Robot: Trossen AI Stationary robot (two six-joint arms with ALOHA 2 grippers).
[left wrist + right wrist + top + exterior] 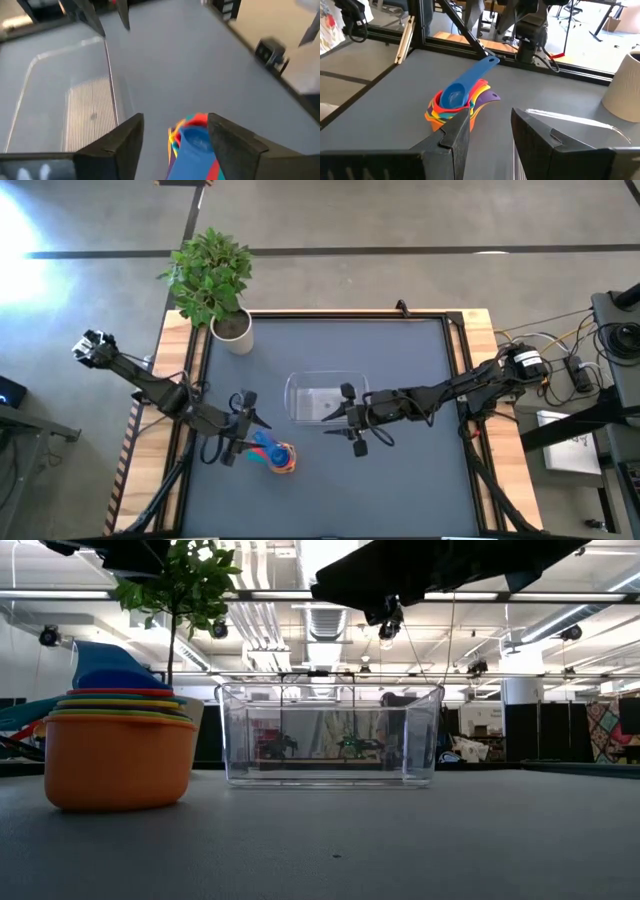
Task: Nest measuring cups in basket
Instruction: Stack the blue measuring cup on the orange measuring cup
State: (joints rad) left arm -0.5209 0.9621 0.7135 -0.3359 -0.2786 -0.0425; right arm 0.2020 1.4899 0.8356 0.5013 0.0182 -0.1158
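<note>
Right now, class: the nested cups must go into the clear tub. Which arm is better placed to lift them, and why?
Probably the left. The left gripper is open right beside the stacked cups, while the open right gripper hangs at the tub, farther from them.

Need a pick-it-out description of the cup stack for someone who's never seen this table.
Start at the dark table, with the potted plant at one back corner and the clear basket near the middle. The cup stack sits outside the basket, on the left arm's side by the left gripper. It is the only multicoloured thing: an orange cup at the bottom, a blue one on top.
</note>
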